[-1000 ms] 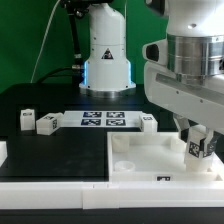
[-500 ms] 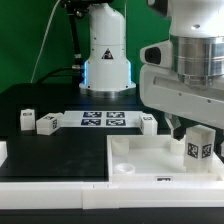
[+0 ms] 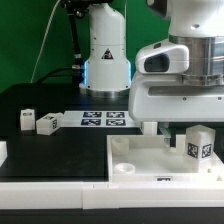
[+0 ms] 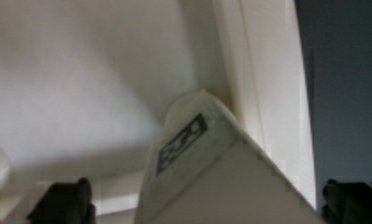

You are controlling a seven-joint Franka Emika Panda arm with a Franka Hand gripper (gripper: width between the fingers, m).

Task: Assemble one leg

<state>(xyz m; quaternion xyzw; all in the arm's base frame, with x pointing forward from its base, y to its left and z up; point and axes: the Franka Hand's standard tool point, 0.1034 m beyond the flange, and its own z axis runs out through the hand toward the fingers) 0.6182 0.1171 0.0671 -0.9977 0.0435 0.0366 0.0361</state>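
Observation:
A white leg (image 3: 200,145) with a black-and-white tag stands upright at the near right corner of the large white tabletop (image 3: 140,160). My gripper (image 3: 190,124) hangs just above it. In the wrist view the leg (image 4: 209,150) rises between my two dark fingertips (image 4: 62,200), with a gap on each side, beside the tabletop's raised edge (image 4: 254,60). The gripper (image 4: 206,205) is open and holds nothing.
Two more loose legs (image 3: 27,120) (image 3: 47,123) lie on the black table at the exterior view's left. The marker board (image 3: 103,119) lies behind the tabletop. The arm's white base (image 3: 105,55) stands at the back.
The gripper has let go of the leg, and its body now fills more of the exterior view's right. The leg stays upright in the tabletop corner.

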